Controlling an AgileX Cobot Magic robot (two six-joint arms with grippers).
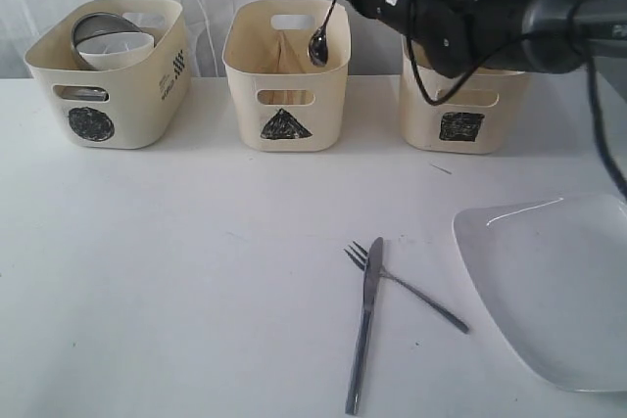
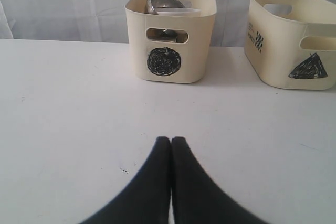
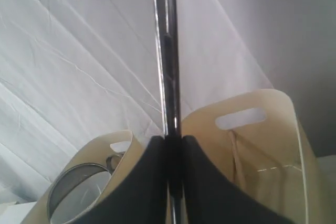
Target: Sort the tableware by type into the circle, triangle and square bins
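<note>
My right gripper [image 3: 171, 141] clamped on spoon [image 1: 318, 46] handle, scoop end down above triangle bin [image 1: 245, 105] for clean drop; left gripper [image 2: 171, 141] together, idle.

I count three cream bins along the top of the frame: one circle bin [image 1: 137, 116], one triangle bin [image 1: 245, 105], one square bin [image 1: 421, 126]. There is one spoon [image 1: 318, 46], one fork [image 1: 411, 291], one knife [image 1: 365, 330] and one white plate [image 1: 558, 281]. I see two bowls at upper left: one steel bowl [image 1: 98, 24] and one white bowl [image 1: 122, 49].
</note>
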